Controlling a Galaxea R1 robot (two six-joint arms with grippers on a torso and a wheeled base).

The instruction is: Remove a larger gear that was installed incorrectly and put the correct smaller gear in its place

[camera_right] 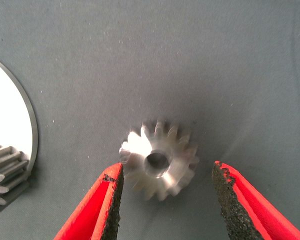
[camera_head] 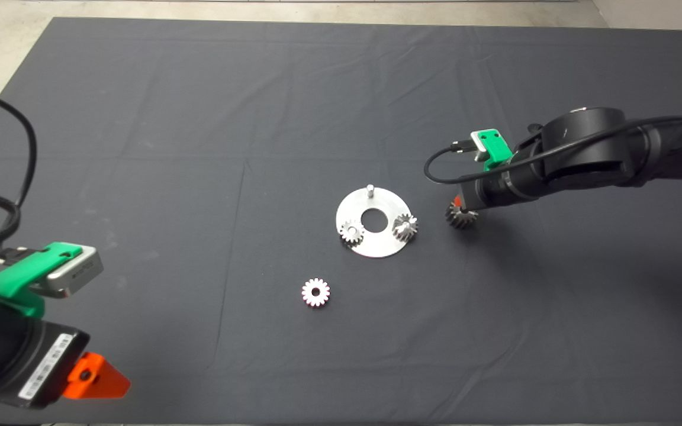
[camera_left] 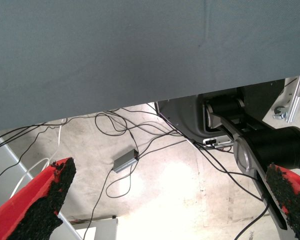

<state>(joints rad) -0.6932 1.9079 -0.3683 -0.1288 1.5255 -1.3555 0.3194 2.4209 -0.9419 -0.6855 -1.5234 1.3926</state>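
Observation:
The larger gear, dark grey with coarse flared teeth, lies on the mat just right of the round steel disc. My right gripper hangs over it. In the right wrist view the gripper is open, with the gear between the two pads. One pad is close to the teeth and the other stands apart. The smaller gear, flat and bright, lies loose on the mat in front of the disc. My left gripper is parked at the lower left, open and empty.
The disc carries a small gear on its left front, another gear on its right, and a bare peg at the back. Its edge and a gear show in the right wrist view. The left wrist view shows floor and cables.

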